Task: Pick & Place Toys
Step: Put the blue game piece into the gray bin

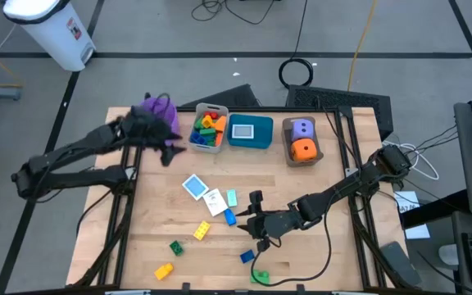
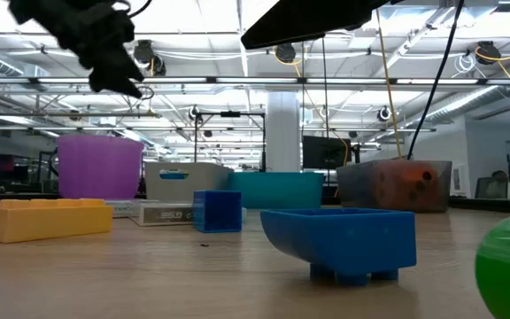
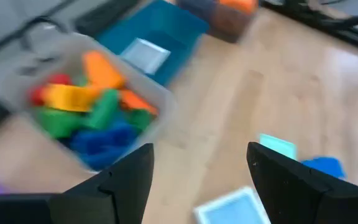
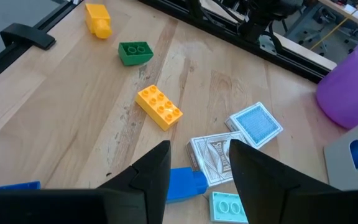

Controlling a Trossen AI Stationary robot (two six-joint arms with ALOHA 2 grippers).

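My left gripper (image 1: 169, 151) hovers open beside the purple bucket (image 1: 158, 111), near the grey bin (image 3: 98, 99) full of coloured bricks; nothing is between its fingers (image 3: 135, 171). My right gripper (image 1: 256, 215) hangs open above the table's middle, over a blue brick (image 4: 185, 183) and a patterned card (image 4: 213, 154), touching nothing. Loose toys lie flat on the wood: cards (image 1: 195, 186), a yellow brick (image 4: 159, 107), a green brick (image 4: 135, 52), another yellow brick (image 4: 97, 18). The teal bin (image 1: 250, 131) holds a card. The brown bin (image 1: 303, 141) holds a purple and an orange die.
The bucket and the three bins stand in a row along the table's far edge. A blue brick (image 1: 247, 256) and a green piece (image 1: 260, 276) lie near the front edge. Black rails (image 1: 125, 213) run down both sides. Bare wood (image 1: 318, 254) lies at the front right.
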